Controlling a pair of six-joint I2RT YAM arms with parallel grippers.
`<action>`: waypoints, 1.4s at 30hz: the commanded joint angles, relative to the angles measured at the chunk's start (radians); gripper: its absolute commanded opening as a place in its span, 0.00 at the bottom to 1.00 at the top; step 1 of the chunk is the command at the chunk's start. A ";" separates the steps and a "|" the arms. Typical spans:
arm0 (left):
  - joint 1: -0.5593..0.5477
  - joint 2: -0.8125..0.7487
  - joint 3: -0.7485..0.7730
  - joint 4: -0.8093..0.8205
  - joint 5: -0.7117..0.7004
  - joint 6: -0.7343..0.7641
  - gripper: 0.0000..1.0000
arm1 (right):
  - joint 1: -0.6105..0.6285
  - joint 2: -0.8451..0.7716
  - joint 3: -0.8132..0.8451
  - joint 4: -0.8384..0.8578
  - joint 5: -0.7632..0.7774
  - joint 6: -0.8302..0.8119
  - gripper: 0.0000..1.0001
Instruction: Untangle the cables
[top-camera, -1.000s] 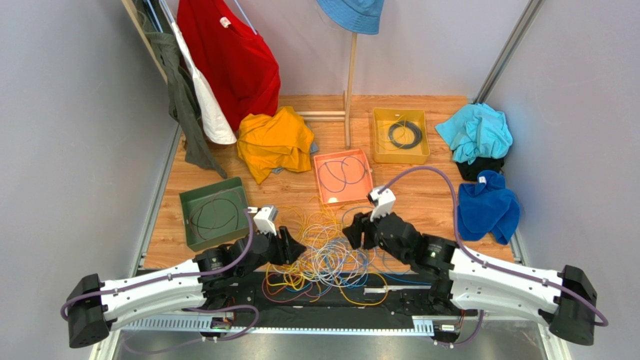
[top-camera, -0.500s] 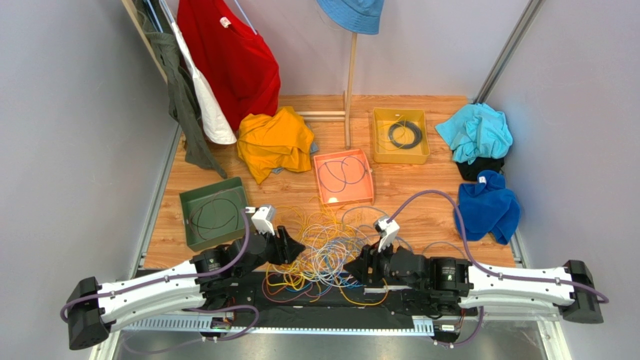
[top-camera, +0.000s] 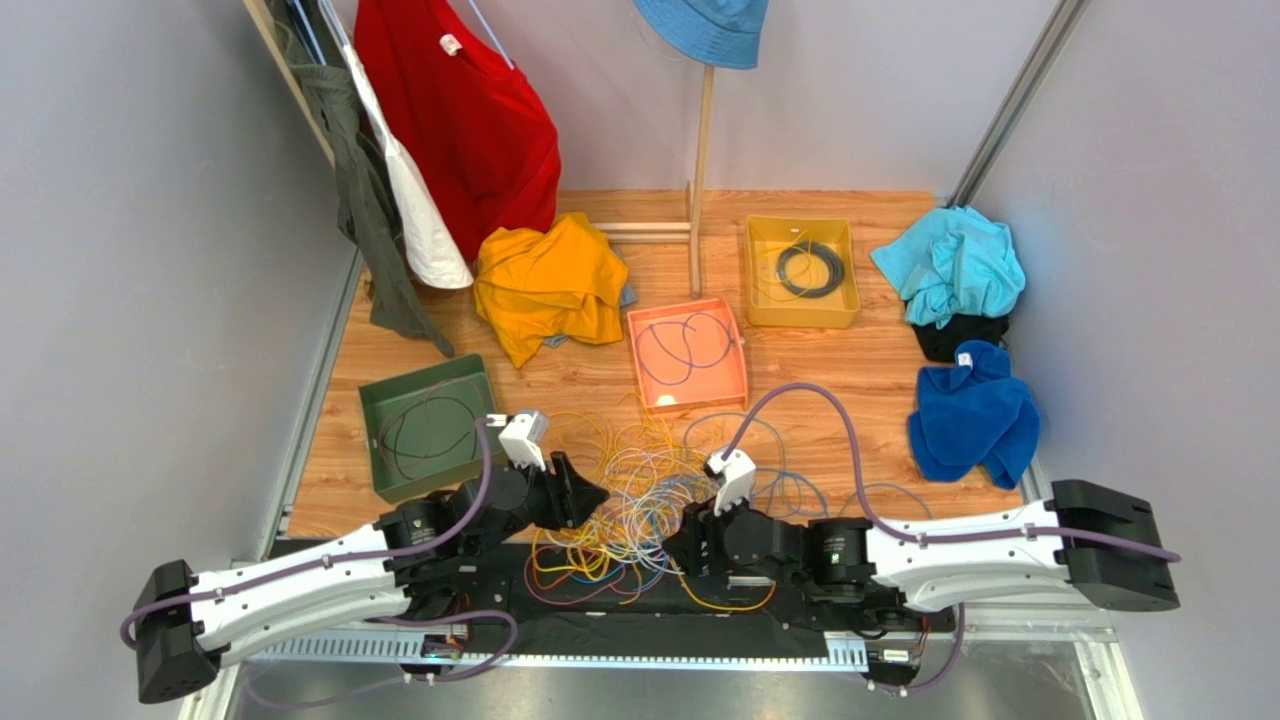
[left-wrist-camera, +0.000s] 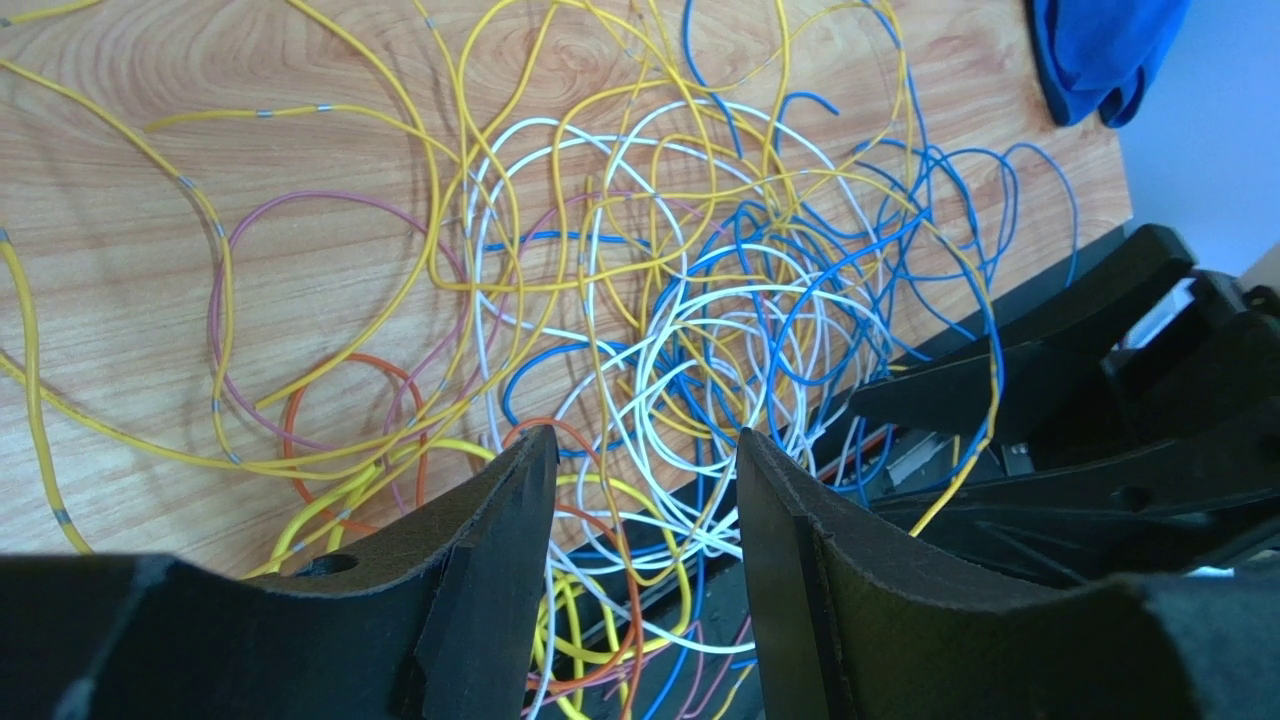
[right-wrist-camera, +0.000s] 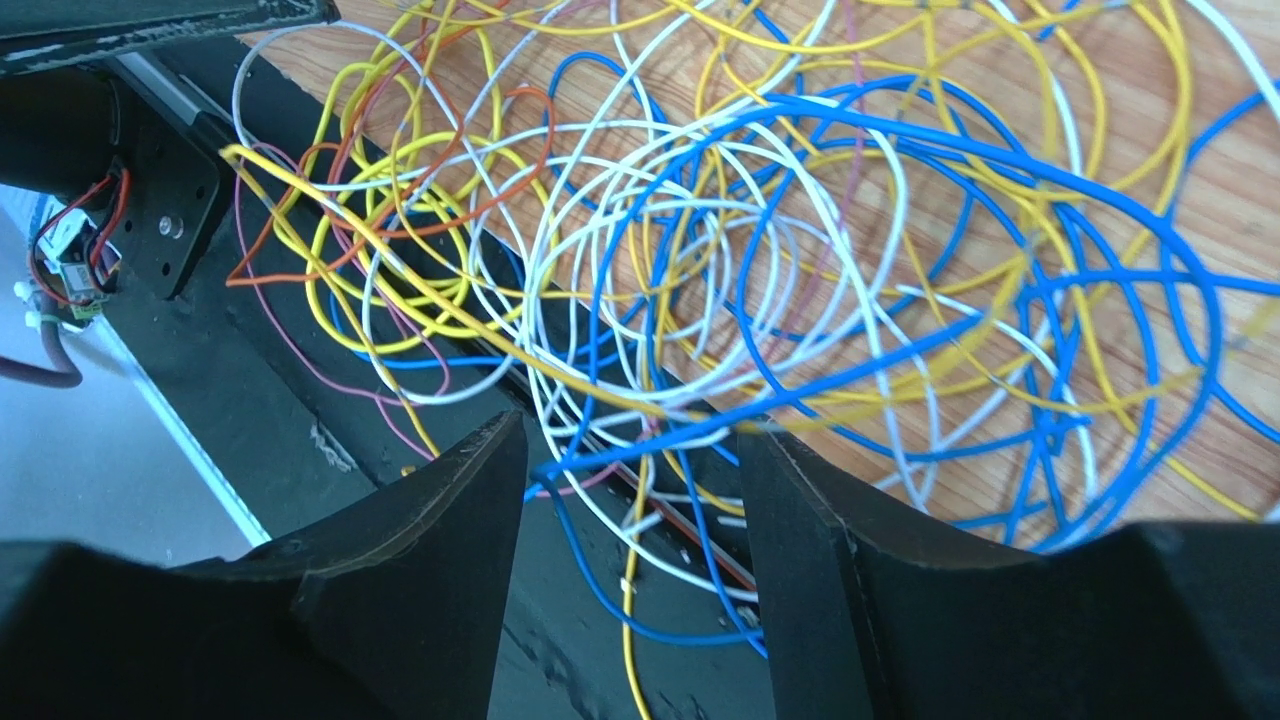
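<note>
Now | left claw (left-wrist-camera: 646, 450) released, low over cables (top-camera: 639, 510) (probably choosing a strand) | right claw (right-wrist-camera: 631, 435) released, straddling loops at worktop (top-camera: 879, 353) edge

top cam: fixed, high, behind the arm bases, looking down and forward over the whole table (top-camera: 842, 405). far, wide shot, both arms in frame.
left wrist cam: sits behind the left gripper (left-wrist-camera: 643, 450), looks out along its fingers, very close, angled down onto the cables (left-wrist-camera: 706, 300). the right gripper (left-wrist-camera: 887, 447) shows at its right side.
right wrist cam: same mount behind its own fingers (right-wrist-camera: 406, 570), close, aimed at the pile's near edge and the black base plate (right-wrist-camera: 226, 375).
shared: all three see the same tangle, which the top view puts between the two grippers at the table's near edge.
</note>
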 joint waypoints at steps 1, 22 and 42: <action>-0.003 -0.036 0.029 -0.018 -0.011 -0.009 0.56 | 0.008 0.077 0.053 0.162 0.029 -0.010 0.56; -0.004 -0.215 0.258 -0.184 -0.166 0.195 0.57 | 0.212 -0.014 1.177 -0.704 0.131 -0.520 0.00; -0.027 0.122 0.354 0.512 0.348 0.438 0.96 | 0.214 0.218 1.809 -0.752 -0.011 -0.657 0.00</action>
